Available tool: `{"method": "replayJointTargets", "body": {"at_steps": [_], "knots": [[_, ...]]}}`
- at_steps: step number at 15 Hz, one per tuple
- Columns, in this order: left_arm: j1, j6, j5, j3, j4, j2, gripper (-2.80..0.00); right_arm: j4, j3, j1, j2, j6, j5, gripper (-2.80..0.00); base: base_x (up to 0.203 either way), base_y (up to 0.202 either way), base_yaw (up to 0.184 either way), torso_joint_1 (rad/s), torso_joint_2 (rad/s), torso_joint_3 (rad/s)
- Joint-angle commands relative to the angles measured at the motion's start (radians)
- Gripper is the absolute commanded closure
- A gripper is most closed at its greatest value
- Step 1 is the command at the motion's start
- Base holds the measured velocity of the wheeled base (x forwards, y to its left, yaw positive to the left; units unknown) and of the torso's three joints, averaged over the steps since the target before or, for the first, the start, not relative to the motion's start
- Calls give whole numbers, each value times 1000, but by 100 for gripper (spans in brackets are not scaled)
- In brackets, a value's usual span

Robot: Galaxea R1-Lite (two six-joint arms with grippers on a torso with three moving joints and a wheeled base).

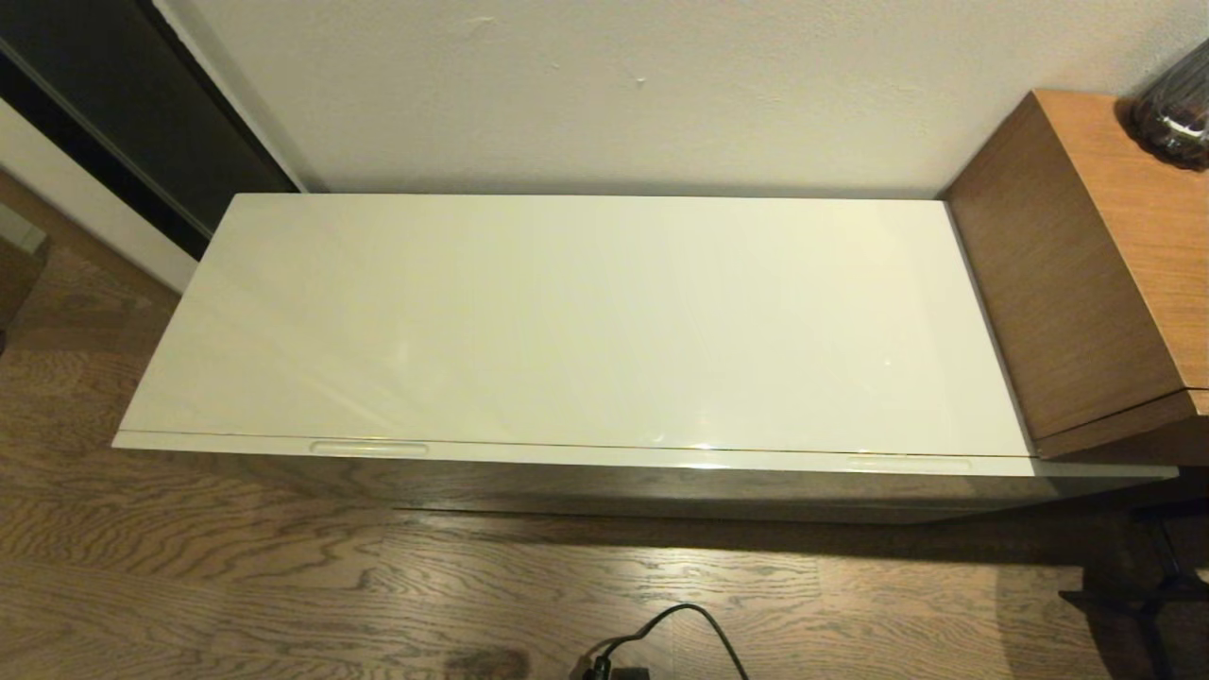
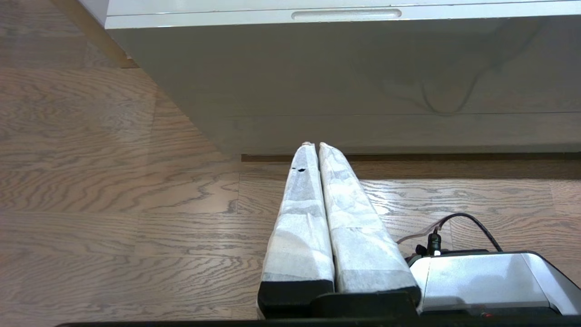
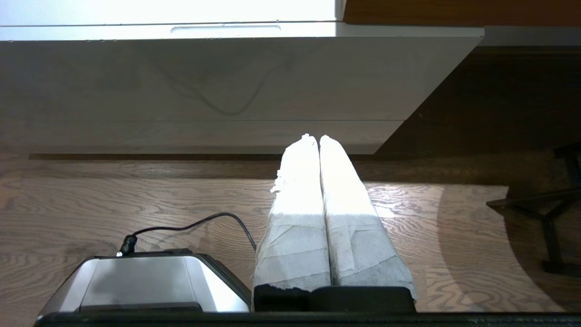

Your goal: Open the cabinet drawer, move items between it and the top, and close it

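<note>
The glossy cream top [image 1: 586, 321] of the long cabinet lies bare. The drawer [image 1: 661, 457] under it is pushed in flush, with one handle slot [image 1: 368, 449] toward the left and another [image 1: 909, 463] toward the right. The tape roll, slipper and packet are out of view. My left gripper [image 2: 315, 145] is shut and empty, low over the floor in front of the cabinet, below the left slot [image 2: 346, 14]. My right gripper [image 3: 314, 137] is shut and empty too, low before the cabinet, below the right slot [image 3: 225, 29]. Neither gripper shows in the head view.
A taller brown wooden unit [image 1: 1086, 274] stands against the cabinet's right end, with a dark glass vessel [image 1: 1176, 104] on it. Wood floor [image 1: 283, 586] lies in front. A black cable [image 1: 680, 633] rises from my base, and a black stand [image 3: 551, 213] is at the right.
</note>
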Motion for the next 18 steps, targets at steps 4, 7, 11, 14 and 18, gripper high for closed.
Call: {"method": "replayJointTargets", "body": {"at_steps": [4,7,11,14,18], "knots": [[0,0,0,1,0,1,0,0,0,0,0,-2,0,0,0,0,0,0,0,0],[0,0,0,-1,0,1,0,0,0,0,0,-1,0,0,0,0,0,0,0,0],[0,0,0,0,0,1,0,0,0,1,0,-1,0,0,0,0,0,0,0,0],[0,0,0,-1,0,1,0,0,0,0,0,-2,0,0,0,0,0,0,0,0],[0,0,0,-1,0,1,0,0,0,1,0,-1,0,0,0,0,0,0,0,0]]}}
